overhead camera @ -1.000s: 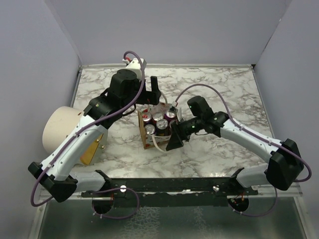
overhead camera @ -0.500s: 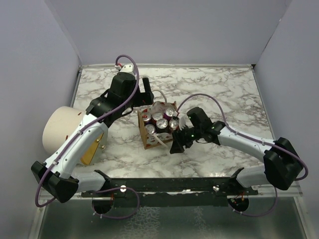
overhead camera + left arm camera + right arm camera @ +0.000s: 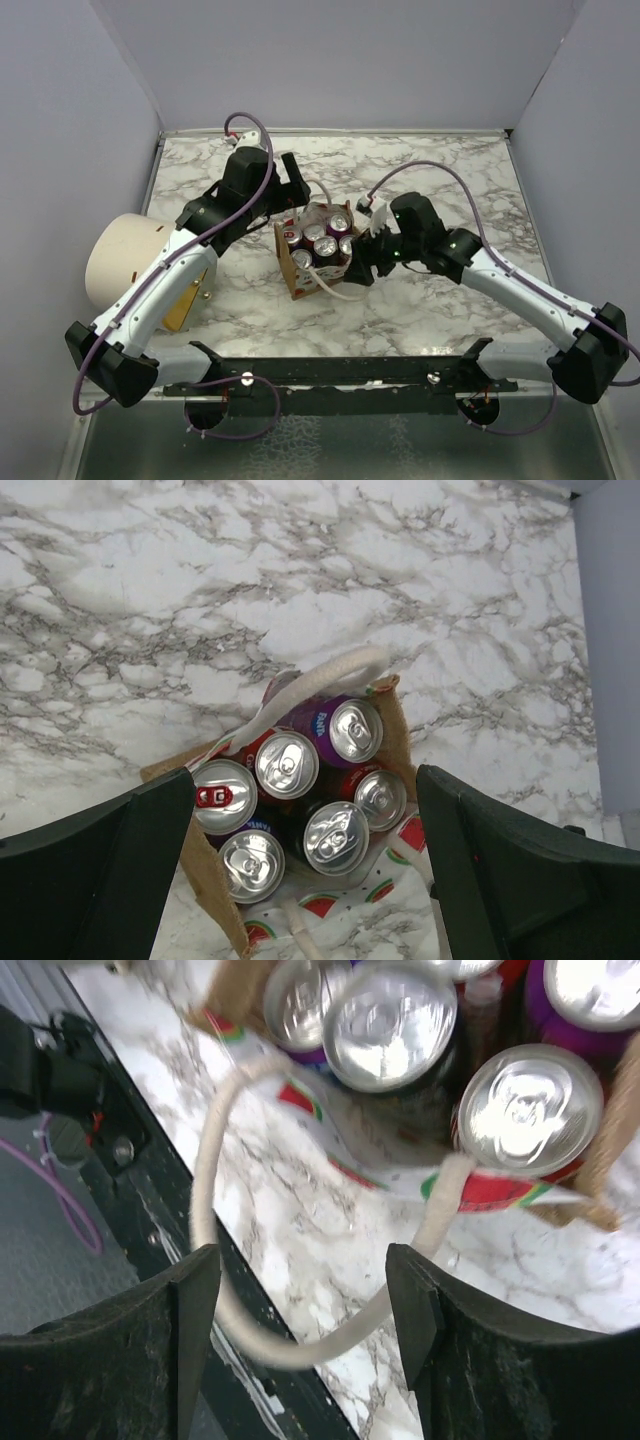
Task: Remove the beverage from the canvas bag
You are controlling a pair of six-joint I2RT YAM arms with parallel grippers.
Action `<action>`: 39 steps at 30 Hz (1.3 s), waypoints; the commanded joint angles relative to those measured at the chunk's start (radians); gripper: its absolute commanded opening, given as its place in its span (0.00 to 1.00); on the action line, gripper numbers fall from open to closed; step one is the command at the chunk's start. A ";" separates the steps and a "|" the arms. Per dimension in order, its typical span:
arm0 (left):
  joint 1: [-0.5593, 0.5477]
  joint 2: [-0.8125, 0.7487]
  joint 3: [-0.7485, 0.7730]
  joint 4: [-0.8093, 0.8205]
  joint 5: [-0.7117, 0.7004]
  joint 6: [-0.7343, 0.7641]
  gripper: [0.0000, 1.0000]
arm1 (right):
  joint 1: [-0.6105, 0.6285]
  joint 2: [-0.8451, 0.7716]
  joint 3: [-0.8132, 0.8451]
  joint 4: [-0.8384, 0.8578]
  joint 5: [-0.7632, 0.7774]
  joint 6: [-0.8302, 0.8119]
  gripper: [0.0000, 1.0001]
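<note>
Right hand (image 3: 358, 258) shifted beside the canvas bag (image 3: 288, 272) holding 6 cans (image 3: 335, 835).

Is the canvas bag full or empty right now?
Full. Six upright cans pack the canvas bag, their tops side by side in the left wrist view.

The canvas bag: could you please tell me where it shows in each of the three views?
Top external: the canvas bag stands mid-frame.
Left wrist: lower centre, seen from above.
Right wrist: along the top edge, partly cut off.
Shared landmark: the silver can tops inside it.
</note>
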 commanded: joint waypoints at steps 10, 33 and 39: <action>0.044 0.052 0.196 0.052 -0.086 0.105 0.95 | 0.004 0.279 0.409 -0.197 0.168 0.024 0.73; 0.075 -0.078 0.156 0.004 -0.153 0.117 0.96 | 0.202 0.594 0.729 -0.402 0.578 -0.050 0.85; 0.077 -0.092 0.133 0.013 -0.152 0.110 0.96 | 0.222 0.629 0.742 -0.410 0.606 -0.045 0.83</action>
